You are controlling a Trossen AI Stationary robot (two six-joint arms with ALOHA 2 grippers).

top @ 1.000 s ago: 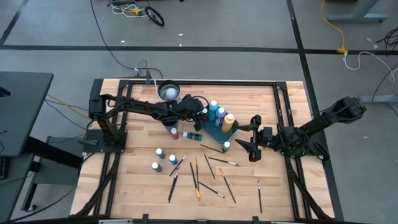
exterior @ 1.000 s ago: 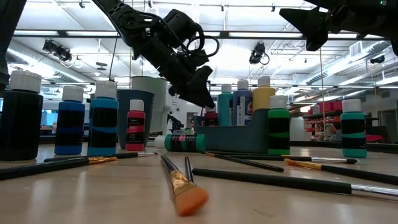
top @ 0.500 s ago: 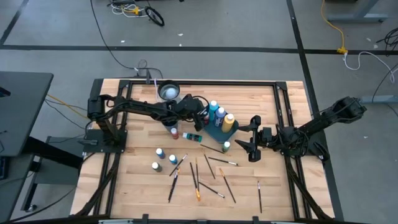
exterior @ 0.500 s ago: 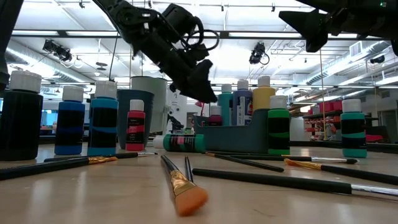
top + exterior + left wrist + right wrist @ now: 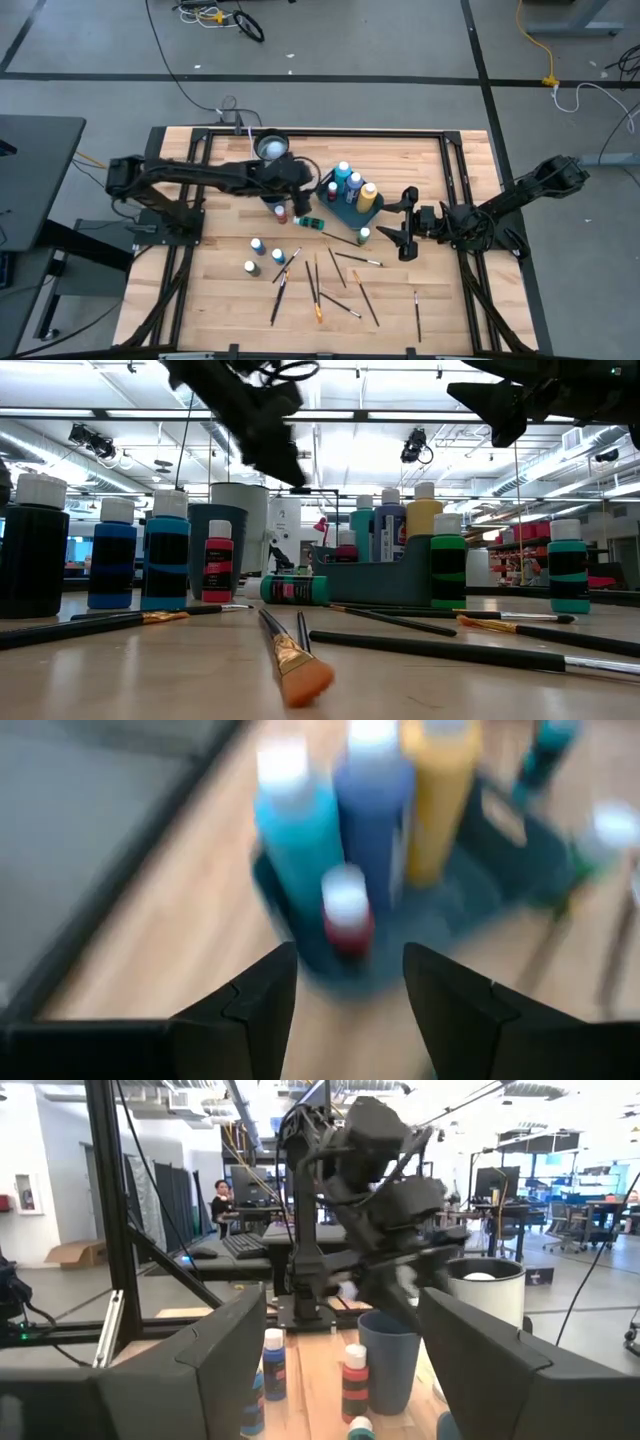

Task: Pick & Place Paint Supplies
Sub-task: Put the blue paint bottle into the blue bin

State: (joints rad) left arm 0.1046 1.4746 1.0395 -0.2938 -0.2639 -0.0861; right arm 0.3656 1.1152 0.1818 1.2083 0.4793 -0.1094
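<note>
Left arm reaches low across the back of the worktop (image 5: 220, 290); left hand (image 5: 303, 195) hangs above the surface just short of the tray (image 5: 342, 212), fingers (image 5: 258, 1005) spread, holding nothing. Right arm waits at the right side, right hand (image 5: 405, 236) raised, fingers apart, empty, aimed at the tray.

Tray holds teal bottle (image 5: 298, 830), blue bottle (image 5: 372, 800), yellow bottle (image 5: 438, 790) upright, plus a small red bottle (image 5: 347, 915) at its near end. Cup (image 5: 275, 206) and another red bottle (image 5: 282, 215) stand just beside the left hand, with one teal bottle lying (image 5: 309, 222) flat close by. White container (image 5: 271, 148) sits at the back edge. Green bottle (image 5: 364, 235) stands by the tray's front corner. Three more bottles (image 5: 257, 245) stand front-left. Brushes (image 5: 320, 285) lie scattered across the front, well apart from both hands.

Left hand is blurred in low view; left wrist view is blurred throughout. A person (image 5: 221, 1202) shows far off in the room.
</note>
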